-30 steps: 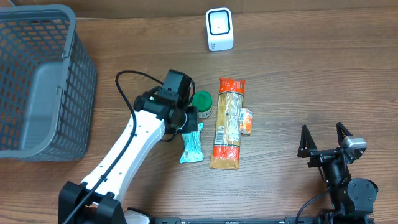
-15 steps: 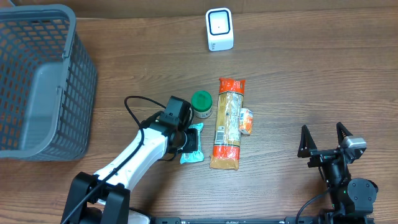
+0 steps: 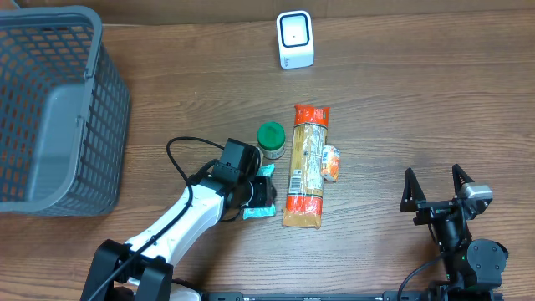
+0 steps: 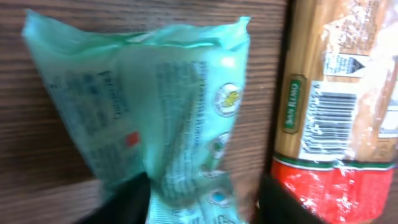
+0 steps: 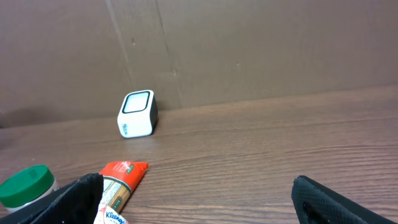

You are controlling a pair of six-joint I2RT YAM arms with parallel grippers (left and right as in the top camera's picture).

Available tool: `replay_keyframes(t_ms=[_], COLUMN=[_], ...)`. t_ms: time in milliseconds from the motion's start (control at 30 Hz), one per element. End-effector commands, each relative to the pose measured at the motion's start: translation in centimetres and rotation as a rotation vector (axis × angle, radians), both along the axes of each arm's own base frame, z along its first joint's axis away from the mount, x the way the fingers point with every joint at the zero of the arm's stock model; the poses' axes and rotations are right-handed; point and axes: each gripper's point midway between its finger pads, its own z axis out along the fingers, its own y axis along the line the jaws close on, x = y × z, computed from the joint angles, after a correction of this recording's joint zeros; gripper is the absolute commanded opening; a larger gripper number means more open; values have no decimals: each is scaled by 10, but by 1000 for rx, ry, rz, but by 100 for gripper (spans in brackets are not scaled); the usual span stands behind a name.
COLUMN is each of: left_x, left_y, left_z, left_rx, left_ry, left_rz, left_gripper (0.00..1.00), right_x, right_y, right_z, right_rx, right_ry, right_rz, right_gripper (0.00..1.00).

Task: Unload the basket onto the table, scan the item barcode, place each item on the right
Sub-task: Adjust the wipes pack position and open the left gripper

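A teal plastic packet [image 3: 257, 211] lies flat on the wooden table, and in the left wrist view the packet [image 4: 168, 106] fills the middle. My left gripper [image 3: 261, 192] is low over it; its two dark fingers stand apart on either side of the packet's near end, open [image 4: 202, 202]. Right of it lies a long pasta pack [image 3: 306, 167] with red ends, its barcode [image 4: 326, 127] facing up. The white scanner [image 3: 295, 39] stands at the far edge. My right gripper [image 3: 435, 186] rests open at the near right with nothing in it [image 5: 199, 205].
A green-lidded jar [image 3: 272, 140] stands just beyond the teal packet. A small Kleenex pack [image 3: 332, 162] lies against the pasta pack's right side. A grey mesh basket [image 3: 58, 17] fills the far left. A cardboard wall [image 5: 249, 43] backs the table.
My left arm has pulled back from the green-lidded jar and come down over the teal packet, and its jaws have gone from shut to apart. The right arm has not moved.
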Motion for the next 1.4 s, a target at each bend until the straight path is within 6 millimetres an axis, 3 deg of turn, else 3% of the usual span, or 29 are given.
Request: replay_keyframes(t_ms=[0, 333, 367, 433, 467, 500, 733, 933, 1167, 1367], left_x=[-23, 37, 39, 40, 38, 36, 13, -7, -16, -24], left_y=[17, -7, -8, -8, -7, -5, 7, 13, 16, 12], left_z=[-21, 67, 72, 75, 74, 72, 52, 20, -16, -27], left_rx=[82, 40, 38, 39, 43, 55, 105, 115, 98, 56], left_ry=[107, -4, -10, -9, -2, 6, 88, 135, 93, 97], left_rz=[20, 14, 14, 14, 15, 17, 18, 43, 41, 48], left_gripper=[57, 57, 51, 25, 11, 4, 4, 4, 11, 13], right_x=[0, 0, 0, 0, 0, 0, 0, 0, 0, 0], right_y=[-4, -4, -4, -4, -4, -4, -4, -4, -4, -4], right_z=[-2, -2, -2, -2, -2, -2, -2, -2, -2, -2], right_rx=[-3, -3, -3, -3, -3, -3, -3, -3, -3, -3], right_ry=[-4, -4, -4, -4, -4, -4, -4, -4, -4, -4], right_rz=[-19, -19, -19, -19, -19, -19, -19, -19, -19, -19], right_gripper=[100, 100, 100, 100, 100, 100, 100, 100, 100, 100])
